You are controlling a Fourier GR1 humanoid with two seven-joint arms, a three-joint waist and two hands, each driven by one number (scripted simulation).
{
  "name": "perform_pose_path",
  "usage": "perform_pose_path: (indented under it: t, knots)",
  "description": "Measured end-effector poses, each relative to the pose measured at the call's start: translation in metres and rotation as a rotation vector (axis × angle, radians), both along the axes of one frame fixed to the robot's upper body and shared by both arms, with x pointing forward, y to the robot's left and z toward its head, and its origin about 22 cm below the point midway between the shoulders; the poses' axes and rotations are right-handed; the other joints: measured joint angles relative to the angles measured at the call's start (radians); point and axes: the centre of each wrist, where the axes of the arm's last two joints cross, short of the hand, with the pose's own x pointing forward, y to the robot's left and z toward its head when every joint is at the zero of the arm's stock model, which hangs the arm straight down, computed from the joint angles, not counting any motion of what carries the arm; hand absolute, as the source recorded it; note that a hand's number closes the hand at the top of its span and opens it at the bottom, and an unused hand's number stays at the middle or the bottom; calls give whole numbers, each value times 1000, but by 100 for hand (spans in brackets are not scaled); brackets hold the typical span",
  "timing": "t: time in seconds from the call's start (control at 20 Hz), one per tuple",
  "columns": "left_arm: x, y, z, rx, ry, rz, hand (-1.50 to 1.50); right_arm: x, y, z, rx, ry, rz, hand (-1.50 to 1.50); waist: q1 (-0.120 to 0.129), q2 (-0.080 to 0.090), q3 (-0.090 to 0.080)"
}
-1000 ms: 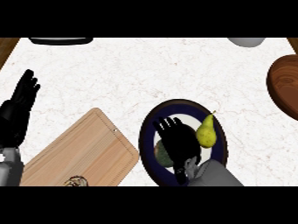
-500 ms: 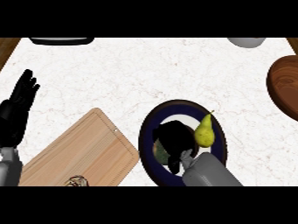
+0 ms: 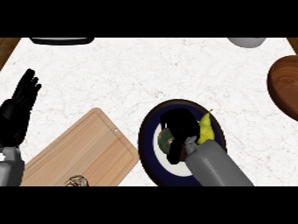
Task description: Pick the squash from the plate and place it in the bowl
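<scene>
The yellow-green pear (image 3: 206,129) lies on the dark-rimmed plate (image 3: 148,131) at the lower middle of the head view, stem pointing away. My right hand (image 3: 178,127) is on the plate with its fingers curled down over the dark green squash, hiding part of it. The wooden bowl (image 3: 296,94) sits at the right edge, apart from the plate. At the left edge my left hand (image 3: 15,113) rests open with its fingers up.
A wooden cutting board (image 3: 80,153) lies just left of the plate. A dark object (image 3: 60,40) and a grey one (image 3: 247,41) sit at the counter's far edge. White counter stretches between the plate and the bowl.
My right hand's fingers have curled in over the plate next to the pear. The pear, plate and left hand have stayed put.
</scene>
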Motion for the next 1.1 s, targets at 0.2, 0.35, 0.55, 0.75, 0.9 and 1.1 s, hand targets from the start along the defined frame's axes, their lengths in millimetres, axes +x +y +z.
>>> perform_pose_path:
  t: [0.2, 0.35, 0.55, 0.75, 0.9, 1.1]
  knots:
    - [-2, 0, -1, 1, -8, 5, 0, 42, -59, 16, 6, -38, -362, 150, -2, 11, 1]
    - [-1, 0, -2, -3, -7, -2, 0, 68, -94, 33, -2, -94, -570, 150, 7, 14, 2]
    - [-1, -2, -3, 5, -9, -12, 0, 94, -106, 57, -37, -191, -713, 150, 12, 11, 2]
    - [0, 1, -3, 5, -3, -6, 0, 105, -106, 97, -81, -374, -795, 150, 3, 5, 1]
    - [1, 2, -1, 6, 2, 1, 0, 109, -105, 136, -85, -549, -858, 150, -5, 0, 0]
    - [1, 11, 2, 8, 5, 15, 0, 102, -107, 174, -33, -717, -933, 150, -11, -2, 0]
